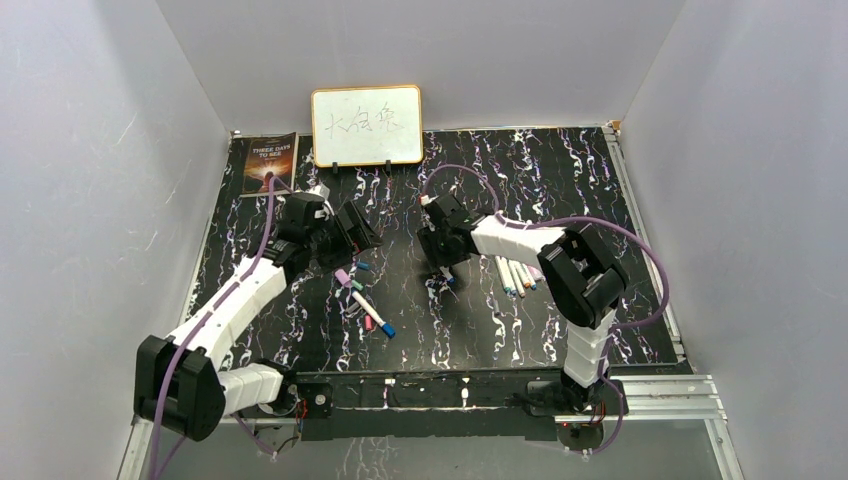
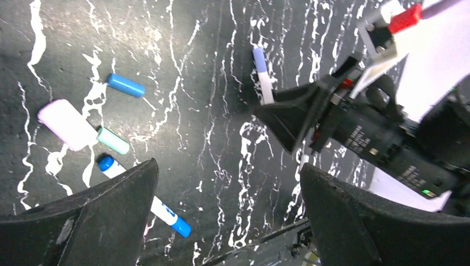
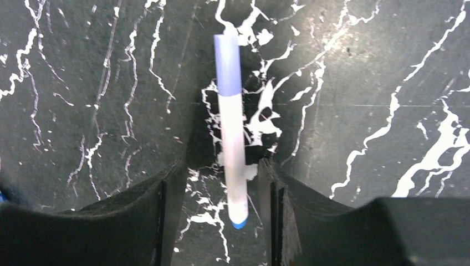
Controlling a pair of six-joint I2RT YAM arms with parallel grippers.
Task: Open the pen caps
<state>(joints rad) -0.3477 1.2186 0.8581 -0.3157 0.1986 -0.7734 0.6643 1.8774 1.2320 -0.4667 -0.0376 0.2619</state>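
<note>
My right gripper [image 3: 221, 163] is open and low over the table, its fingers on either side of a white pen [image 3: 233, 160] with a light blue cap [image 3: 227, 61]; neither pad touches the barrel. The pen lies flat. In the top view this gripper [image 1: 446, 266] is mid-table. My left gripper [image 2: 228, 166] is open and empty, hovering left of it [image 1: 360, 234]. Below it lie a loose blue cap [image 2: 126, 85], a teal cap [image 2: 113, 140], a thick pink piece [image 2: 66, 124] and a white marker with blue ends [image 2: 145, 200].
Several more white markers [image 1: 515, 274] lie side by side right of my right gripper. A small whiteboard [image 1: 365, 125] stands and a book [image 1: 268, 163] lies flat at the back of the black marbled table [image 1: 560, 180]. Grey walls enclose the sides.
</note>
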